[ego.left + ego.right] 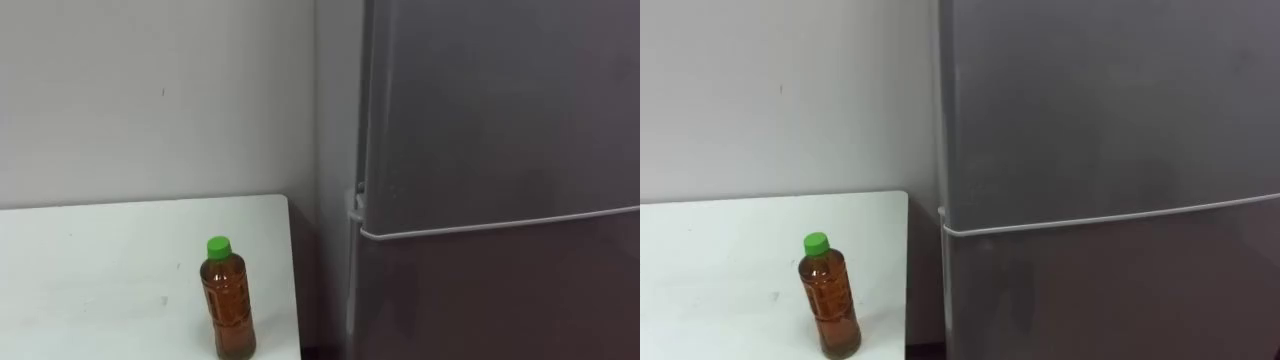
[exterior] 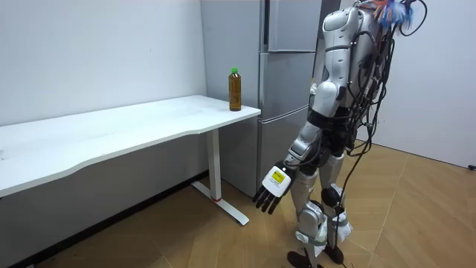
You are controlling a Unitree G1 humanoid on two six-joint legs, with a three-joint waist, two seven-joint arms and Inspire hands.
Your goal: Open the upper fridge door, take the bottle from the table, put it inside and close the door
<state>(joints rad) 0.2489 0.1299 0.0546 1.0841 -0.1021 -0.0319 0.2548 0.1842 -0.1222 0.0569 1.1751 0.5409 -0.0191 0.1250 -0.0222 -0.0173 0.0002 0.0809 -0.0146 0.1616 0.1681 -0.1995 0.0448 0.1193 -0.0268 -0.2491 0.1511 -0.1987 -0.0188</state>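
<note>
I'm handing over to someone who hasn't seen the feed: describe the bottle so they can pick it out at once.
Start at the tall grey fridge; a white table stands to its left in the eye views. Upright near the table's end beside the fridge is a clear bottle of amber-brown liquid. Its bright green cap stands out against the white tabletop and grey door.

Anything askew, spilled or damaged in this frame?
Nothing stands out. The bottle stands upright and capped near the corner of the table, beside the fridge, whose doors are shut; no spill shows.
</note>
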